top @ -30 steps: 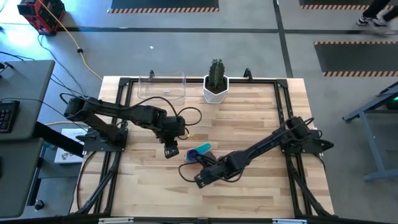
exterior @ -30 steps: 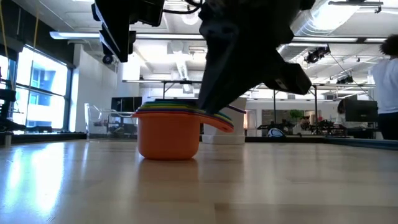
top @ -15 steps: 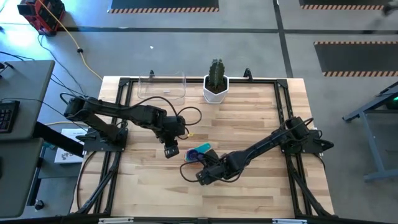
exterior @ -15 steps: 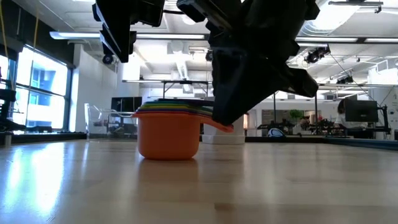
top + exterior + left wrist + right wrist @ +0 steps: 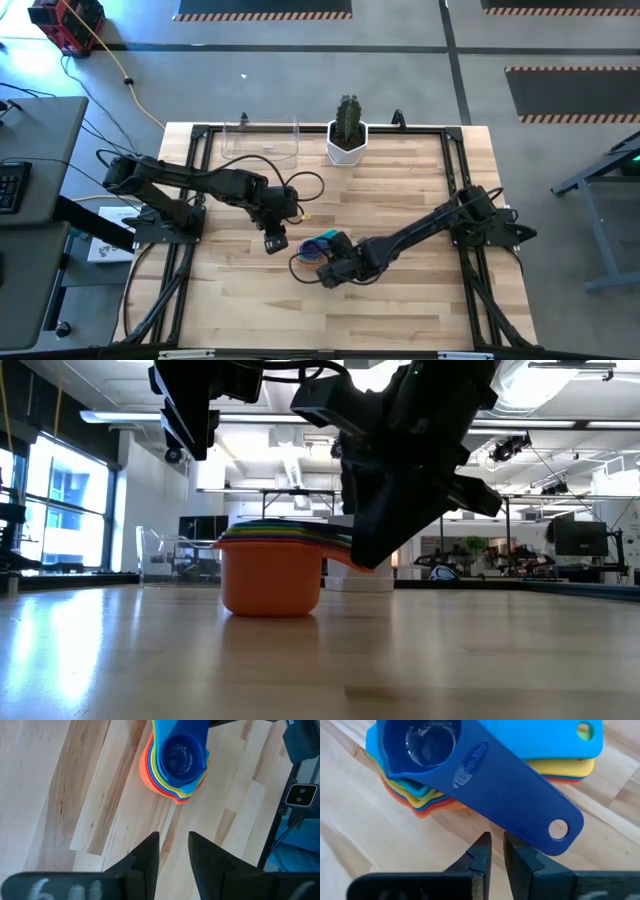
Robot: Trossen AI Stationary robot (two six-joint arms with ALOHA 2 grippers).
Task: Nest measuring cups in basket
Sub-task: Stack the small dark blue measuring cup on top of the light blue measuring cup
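Observation:
The measuring cups stand nested in one stack [image 5: 318,247] on the table's middle, with the orange cup [image 5: 270,585] at the bottom and a dark blue cup [image 5: 427,742] on top. The handles fan out to one side. My right gripper [image 5: 497,845] is shut and low at the stack's near side, its tips by the blue cup's handle [image 5: 520,805]. My left gripper [image 5: 275,243] hangs above the table left of the stack, open by a narrow gap and empty [image 5: 173,852]. The clear basket [image 5: 260,140] stands at the far edge. My right gripper's shut fingertips [image 5: 485,842] stand at the long edge of the dark blue cup's handle [image 5: 505,827], coming slanting down from the table's near right. I cannot tell whether they touch it. The stack rests upright on the table.
A white pot with a cactus [image 5: 347,135] stands at the far edge, right of the basket. Cables trail from my left arm [image 5: 300,190]. Bare wood lies along the near edge and on the right half of the table.
My right gripper has moved a little toward the far edge, closer to the stack's handles. The stack has stayed where it was.

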